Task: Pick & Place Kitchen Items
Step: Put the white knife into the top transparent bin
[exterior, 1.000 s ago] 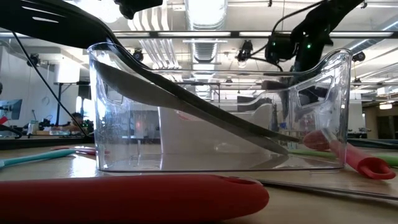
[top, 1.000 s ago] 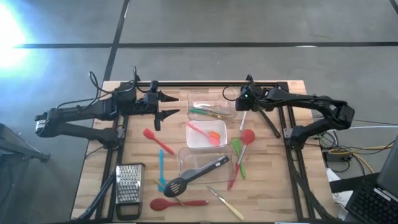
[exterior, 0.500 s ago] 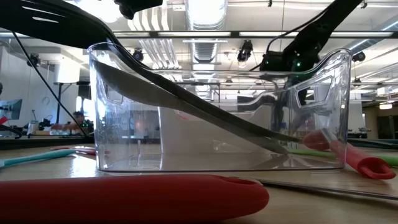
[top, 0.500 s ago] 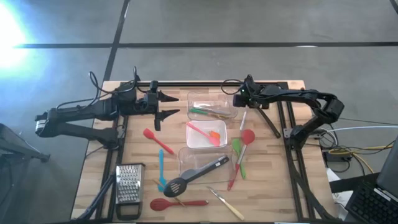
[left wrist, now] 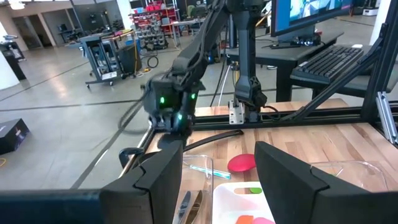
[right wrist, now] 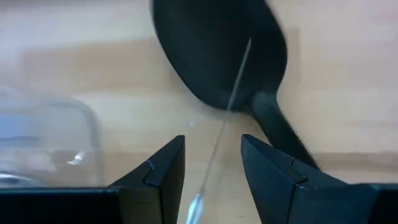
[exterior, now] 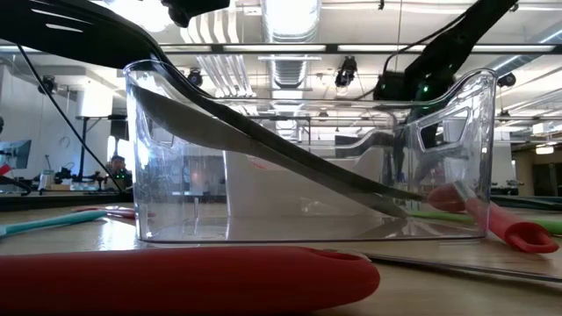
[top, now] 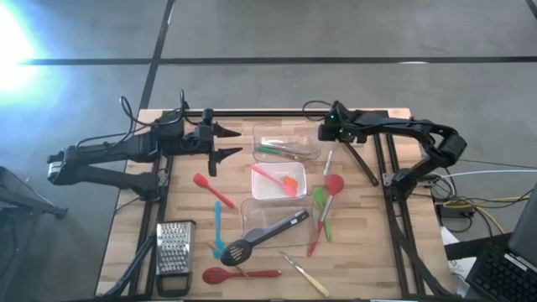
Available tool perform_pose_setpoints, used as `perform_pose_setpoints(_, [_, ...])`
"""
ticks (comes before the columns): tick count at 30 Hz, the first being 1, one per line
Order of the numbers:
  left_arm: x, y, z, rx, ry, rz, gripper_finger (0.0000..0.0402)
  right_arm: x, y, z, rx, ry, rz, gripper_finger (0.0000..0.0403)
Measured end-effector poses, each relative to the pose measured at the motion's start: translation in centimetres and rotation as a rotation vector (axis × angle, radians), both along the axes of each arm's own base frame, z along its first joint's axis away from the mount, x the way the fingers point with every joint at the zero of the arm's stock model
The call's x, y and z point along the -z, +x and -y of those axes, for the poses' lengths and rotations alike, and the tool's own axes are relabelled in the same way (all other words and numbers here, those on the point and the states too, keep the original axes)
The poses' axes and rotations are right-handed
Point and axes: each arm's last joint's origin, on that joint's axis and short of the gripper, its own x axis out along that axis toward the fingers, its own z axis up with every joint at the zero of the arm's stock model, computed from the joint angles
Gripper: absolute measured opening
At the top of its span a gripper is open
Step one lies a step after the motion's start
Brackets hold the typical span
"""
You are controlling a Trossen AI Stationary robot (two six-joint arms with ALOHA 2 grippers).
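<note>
Black ladle (right wrist: 217,56) under right hand (right wrist: 211,163) (thin rod between).

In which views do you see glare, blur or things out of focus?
High view: strong glare at the upper left floor. Low view: the red handle closest to the camera is out of focus. Right wrist view: the black spoon is soft. Left wrist view: the right arm shows motion blur.

Between the left gripper's (left wrist: 217,171) parted fingers lie a red spoon (left wrist: 241,163) and clear tubs (left wrist: 339,171) on the wooden surface (left wrist: 323,140); the right arm (left wrist: 171,102) hangs beyond.
</note>
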Motion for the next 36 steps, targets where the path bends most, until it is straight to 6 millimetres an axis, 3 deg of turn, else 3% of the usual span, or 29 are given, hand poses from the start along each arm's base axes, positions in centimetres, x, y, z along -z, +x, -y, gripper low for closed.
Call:
perform_pose_setpoints(6, [0.0,0.0,0.0,0.000,0.000,0.000,0.0204,-2.1,-1.0,-0.1,0.015,-0.044,0.048,0.0157])
perform_pose_setpoints(12, [0.0,0.0,0.0,0.000,0.000,0.000,0.0204,-2.3,-1.5,-0.4,-0.155,-0.056,-0.032,0.0165])
perform_pose_setpoints(24, [0.0,0.0,0.0,-0.001,0.001,0.001,0.0204,-1.8,-0.9,-1.2,-0.298,-0.005,-0.041,0.0151])
perform_pose_setpoints(36, [0.0,0.0,0.0,0.000,0.000,0.000,0.0204,0.1,0.5,-5.3,-0.314,0.078,-0.050,0.0129])
